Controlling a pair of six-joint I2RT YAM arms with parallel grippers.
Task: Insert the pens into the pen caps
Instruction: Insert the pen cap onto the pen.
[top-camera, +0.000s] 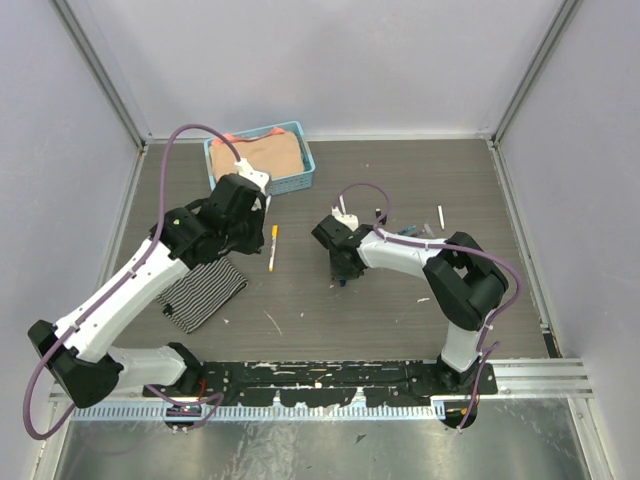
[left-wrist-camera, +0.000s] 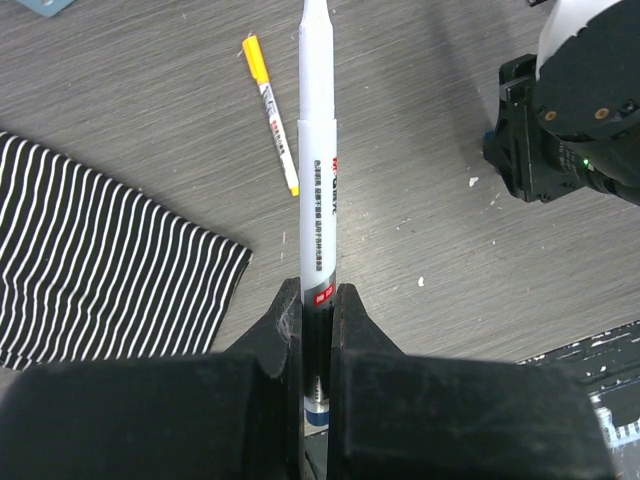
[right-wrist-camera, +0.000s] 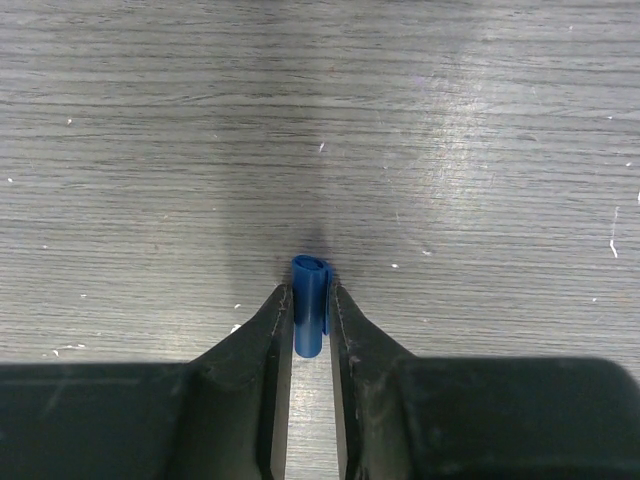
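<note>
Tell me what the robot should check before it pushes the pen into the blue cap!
1. Pen gripped: ok. The left jaws are shut on the white pen, near its back end.
2. Cap gripped: ok. The right jaws pinch the blue cap.
3. Cap lifted off the table: cannot tell. It sits very close to the surface.
4. Cap's open end facing the pen: cannot tell.
5. Pen tip bare: cannot tell. The tip runs out of the left wrist view.
6. Pen and cap lined up: not ok. The top view shows the two arms' ends well apart.
</note>
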